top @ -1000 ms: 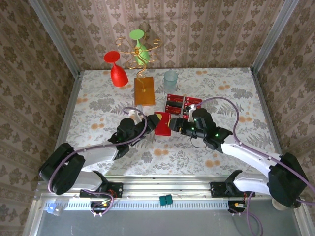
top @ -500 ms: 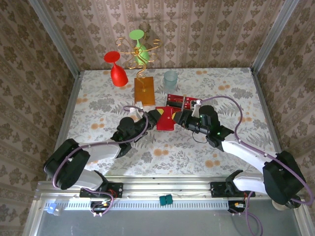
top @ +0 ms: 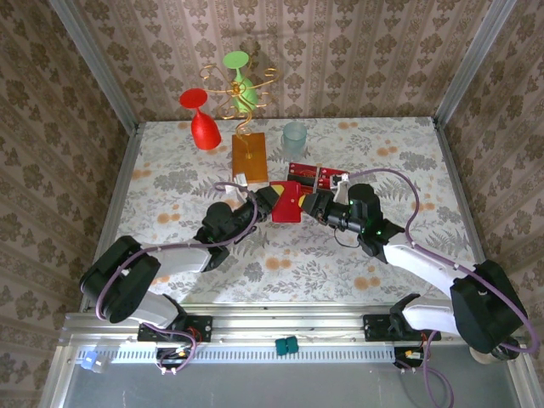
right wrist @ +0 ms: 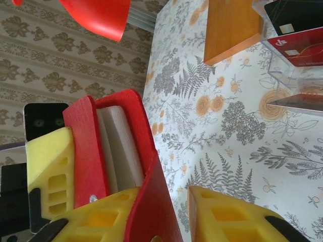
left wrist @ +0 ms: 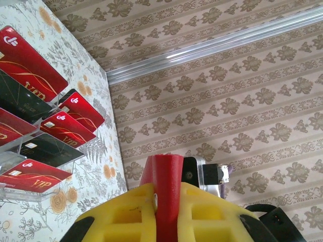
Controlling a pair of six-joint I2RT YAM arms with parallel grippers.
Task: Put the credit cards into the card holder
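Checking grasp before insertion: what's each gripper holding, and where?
Left gripper is shut on the edge of one cover of the open holder. Right gripper straddles the other cover; it is not clamping yet.

Arms: left arm (top: 170,255) and right arm (top: 433,263) are wearing white shells with black joints.
Cables: purple cables (top: 413,204) are looping along both.
Fingers: fingers (right wrist: 48,161) are showing yellow, with square pockets.
Bases: black bases (top: 166,316) are sitting at seven and five o'clock.
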